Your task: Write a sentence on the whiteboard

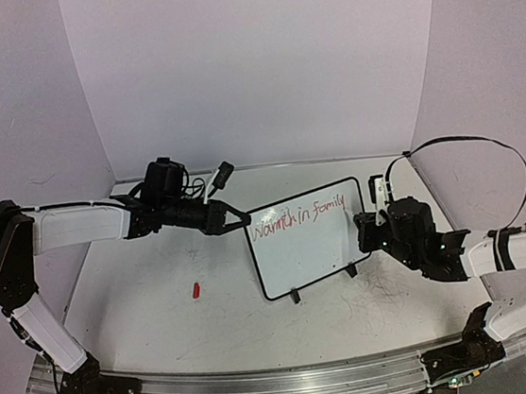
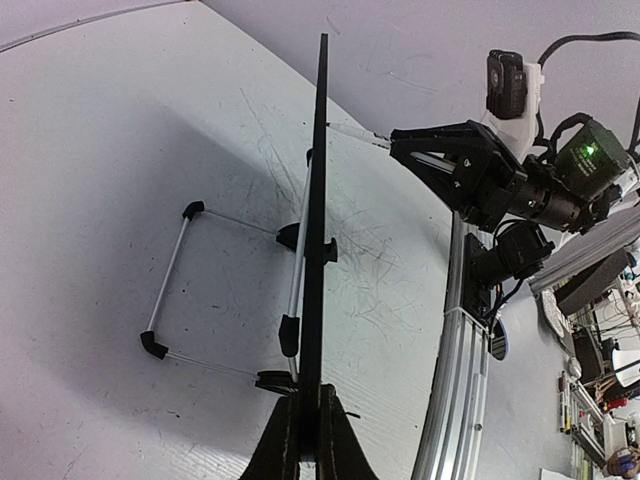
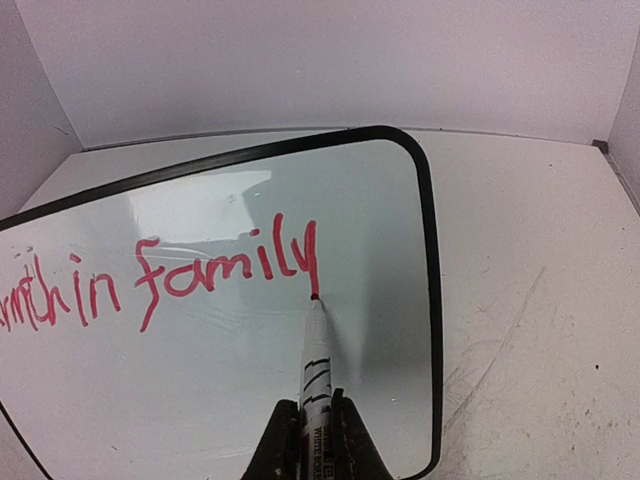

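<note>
Over the bench (image 1: 164, 332), left end effector (image 2: 308, 430) is clamping the whiteboard (image 1: 312, 248), right end effector (image 3: 315, 418) gripping a marker (image 3: 314, 360); hard pressure risks tilting it.

There it was: the red sentence (image 1: 299, 218) ran along the top edge of the whiteboard (image 1: 313, 256) and read "Warmth in family", its final y stopping just short of the right edge. Small black print ringed the marker (image 3: 315, 365) barrel, too blurred to read.
</note>
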Robot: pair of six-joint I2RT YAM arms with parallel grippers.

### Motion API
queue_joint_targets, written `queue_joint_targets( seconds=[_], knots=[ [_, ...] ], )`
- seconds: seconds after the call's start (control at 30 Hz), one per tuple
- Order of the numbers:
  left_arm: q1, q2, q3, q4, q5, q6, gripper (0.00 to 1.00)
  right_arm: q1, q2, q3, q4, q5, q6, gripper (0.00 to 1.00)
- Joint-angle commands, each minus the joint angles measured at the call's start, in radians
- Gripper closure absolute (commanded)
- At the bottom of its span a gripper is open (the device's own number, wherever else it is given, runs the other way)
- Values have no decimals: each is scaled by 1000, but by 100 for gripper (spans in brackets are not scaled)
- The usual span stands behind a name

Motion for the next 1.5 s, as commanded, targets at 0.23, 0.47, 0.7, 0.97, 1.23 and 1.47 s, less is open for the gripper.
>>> queue_joint_targets(
  seconds=[0.23,0.47,0.7,0.97,1.23,1.47],
  knots=[
    [3,-42,6,19,25,20,100,18,20,35,-10,-65,-15,100],
    [3,-48,3,18,11,23,100,60,-231,83,-155,17,-3,100],
    [3,-45,6,14,7,24,100,60,-428,43,-261,2,5,100],
    [3,-49,5,13,1,24,100,60,-345,81,-270,-101,-91,100],
    [3,-44,6,13,0,23,100,60,-299,53,-220,-187,-89,100],
    [3,-50,4,13,-6,26,100,70,-196,82,-142,-249,-157,100]
  ],
)
